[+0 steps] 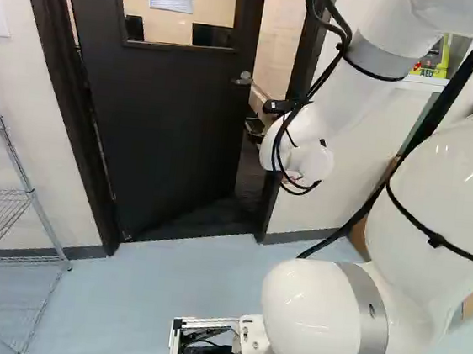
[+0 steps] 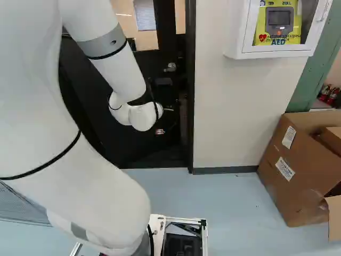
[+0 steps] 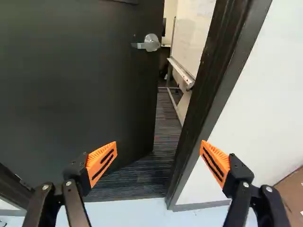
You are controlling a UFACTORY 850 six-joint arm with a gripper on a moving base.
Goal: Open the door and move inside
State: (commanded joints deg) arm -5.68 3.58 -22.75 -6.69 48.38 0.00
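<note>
My gripper (image 1: 279,107) shows only as a dark part beyond the white wrist in the left base view, near the door frame. In the wrist view the gripper (image 3: 159,158) is open, its orange pads wide apart with nothing between them. The dark door (image 3: 71,90) stands partly open, swung away into the room beyond. Its silver lever handle (image 3: 151,42) is ahead of the gripper, and neither finger touches it. A gap with striped carpet (image 3: 163,127) lies between the door's free edge and the dark door frame (image 3: 208,85). The door's window (image 1: 178,6) shows a room behind.
A wire shelf (image 1: 14,196) stands left of the doorway. Right of it are a white wall (image 2: 240,117), an AED cabinet (image 2: 277,50) and cardboard boxes (image 2: 298,165). Through the gap a whiteboard on a stand (image 3: 189,52) is visible. Blue floor (image 1: 149,286) runs up to the threshold.
</note>
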